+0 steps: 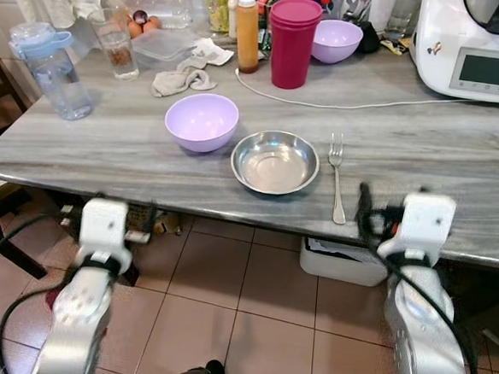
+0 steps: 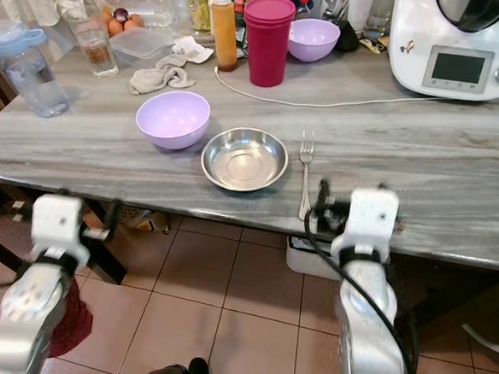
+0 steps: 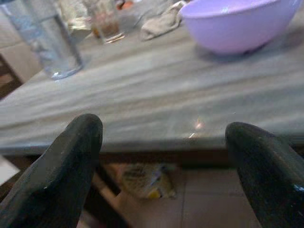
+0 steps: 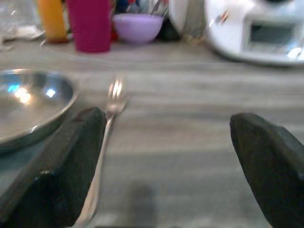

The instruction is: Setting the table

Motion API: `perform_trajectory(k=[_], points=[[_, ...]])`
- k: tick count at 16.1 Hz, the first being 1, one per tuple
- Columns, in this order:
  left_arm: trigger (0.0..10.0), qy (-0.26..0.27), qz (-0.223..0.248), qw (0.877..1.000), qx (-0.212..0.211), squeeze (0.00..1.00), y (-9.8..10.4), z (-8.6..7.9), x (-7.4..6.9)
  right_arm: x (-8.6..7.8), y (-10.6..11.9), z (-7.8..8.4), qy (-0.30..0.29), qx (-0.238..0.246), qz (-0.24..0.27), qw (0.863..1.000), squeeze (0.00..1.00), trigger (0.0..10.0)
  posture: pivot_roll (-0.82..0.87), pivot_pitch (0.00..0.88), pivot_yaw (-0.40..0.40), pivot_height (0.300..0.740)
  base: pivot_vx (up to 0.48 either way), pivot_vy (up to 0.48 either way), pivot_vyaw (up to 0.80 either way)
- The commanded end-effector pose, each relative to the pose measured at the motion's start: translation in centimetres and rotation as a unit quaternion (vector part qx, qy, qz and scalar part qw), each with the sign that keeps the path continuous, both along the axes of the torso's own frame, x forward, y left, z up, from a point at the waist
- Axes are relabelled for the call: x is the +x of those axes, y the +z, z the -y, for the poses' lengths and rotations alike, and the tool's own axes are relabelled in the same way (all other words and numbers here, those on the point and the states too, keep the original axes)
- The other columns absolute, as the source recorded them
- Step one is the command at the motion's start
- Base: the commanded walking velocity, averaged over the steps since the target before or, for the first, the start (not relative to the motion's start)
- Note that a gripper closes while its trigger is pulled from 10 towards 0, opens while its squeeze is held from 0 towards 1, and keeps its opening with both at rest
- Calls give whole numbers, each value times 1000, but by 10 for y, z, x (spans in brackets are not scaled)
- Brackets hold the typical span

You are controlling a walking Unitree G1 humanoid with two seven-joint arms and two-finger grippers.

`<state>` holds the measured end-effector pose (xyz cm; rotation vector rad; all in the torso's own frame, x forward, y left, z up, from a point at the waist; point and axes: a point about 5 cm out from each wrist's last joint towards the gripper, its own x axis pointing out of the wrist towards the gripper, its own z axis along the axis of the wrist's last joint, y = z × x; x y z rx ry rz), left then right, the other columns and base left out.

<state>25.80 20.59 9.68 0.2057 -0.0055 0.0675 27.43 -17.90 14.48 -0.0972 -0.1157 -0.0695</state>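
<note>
On the grey wood-grain table a purple bowl stands beside a shallow steel bowl. A metal fork lies just right of the steel bowl, its tines pointing away from me. My right gripper hovers open at the table's front edge. The fork's handle runs past its left finger, and nothing is held. Just in front of the table edge, my left gripper is open too and faces the purple bowl.
At the back stand a magenta tumbler, an orange bottle, a second purple bowl and a white appliance with its cable. Further left are a water jug, a glass and a cloth.
</note>
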Motion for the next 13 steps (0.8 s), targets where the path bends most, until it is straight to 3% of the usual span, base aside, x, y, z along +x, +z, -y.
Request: perform_trajectory(k=[1,6,9,13], points=[[10000,14,-6,1000,21,0,-6,-12,-8,-4,0,-2,22,11,-1,1000,0,10000,-132,123,77,740,0,0,0],[10000,38,-33,998,22,0,-25,-19,-30,-17,-10,7,20,-2,-11,1000,0,10000,-134,120,63,740,0,0,0],[10000,27,-32,999,-1,0,-28,-9,-24,-17,-11,-9,38,5,-15,999,0,10000,-139,108,68,740,0,0,-258],[10000,18,-21,1000,-8,0,-20,-5,-12,-14,-10,-9,35,6,-10,999,0,10000,-143,99,72,740,0,0,-775]])
